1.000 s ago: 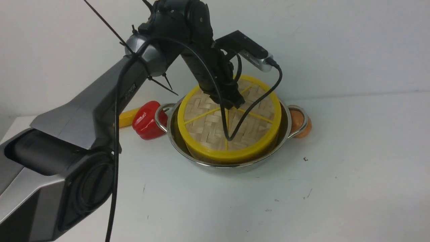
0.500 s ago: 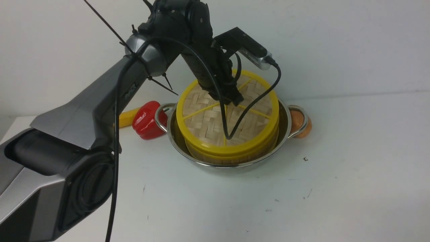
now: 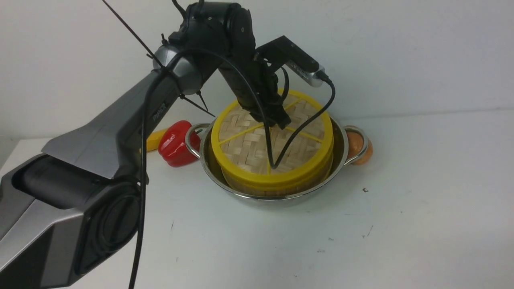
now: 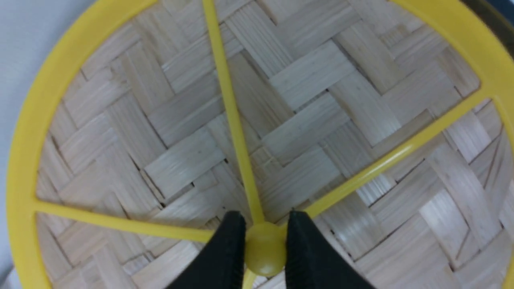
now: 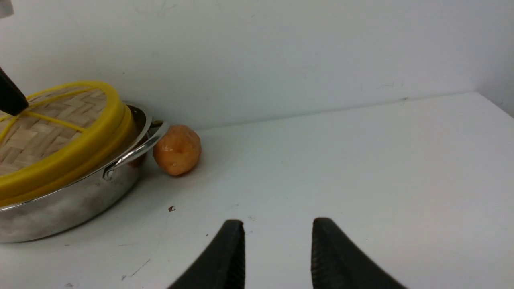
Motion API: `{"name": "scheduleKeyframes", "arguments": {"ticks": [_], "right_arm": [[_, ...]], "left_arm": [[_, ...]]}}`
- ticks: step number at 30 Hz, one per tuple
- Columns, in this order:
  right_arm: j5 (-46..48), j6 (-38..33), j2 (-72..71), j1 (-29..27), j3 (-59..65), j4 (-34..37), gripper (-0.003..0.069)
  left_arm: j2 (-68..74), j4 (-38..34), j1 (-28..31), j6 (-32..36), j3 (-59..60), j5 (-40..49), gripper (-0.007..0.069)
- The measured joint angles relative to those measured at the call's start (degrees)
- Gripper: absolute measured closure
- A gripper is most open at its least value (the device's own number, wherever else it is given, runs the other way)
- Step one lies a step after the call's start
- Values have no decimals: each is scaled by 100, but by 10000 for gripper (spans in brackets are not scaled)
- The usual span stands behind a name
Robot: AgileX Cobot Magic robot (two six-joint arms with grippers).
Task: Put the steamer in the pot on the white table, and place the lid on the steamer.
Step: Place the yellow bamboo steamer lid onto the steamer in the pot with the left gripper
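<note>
In the pot [image 3: 341, 149], centre of the white table [image 3: 401, 224], sits the steamer [image 3: 281, 188] w/ the lid [image 3: 257, 148] on top. My left gripper [image 4: 265, 249] is pinched tight on the lid's hub, tilted over it, so I judge next is let go & lift vertical. Lid looks a bit high at 12 o'clock. Right gripper [image 5: 277, 249] is parted, empty, off at 3 o'clock. Orange fruit [image 3: 358, 147] is at the pot's 3 o'clock handle, red pepper [image 3: 174, 142] at 9.

light: even, bright | shadows: soft | glare: pot [image 3: 341, 160] | focus: soft
</note>
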Motion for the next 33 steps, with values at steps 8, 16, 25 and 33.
{"name": "scheduleKeyframes", "arguments": {"ticks": [8,16,25,33], "right_arm": [[0,0,0,0,0,0,410],[0,0,0,0,0,0,410],[0,0,0,0,0,0,410],[0,0,0,0,0,0,410]], "left_arm": [[0,-18,0,0,-21,0,503],[6,-18,0,16,-26,-32,503],[17,-18,0,29,-26,-89,483],[17,47,0,-3,-34,-129,248]]}}
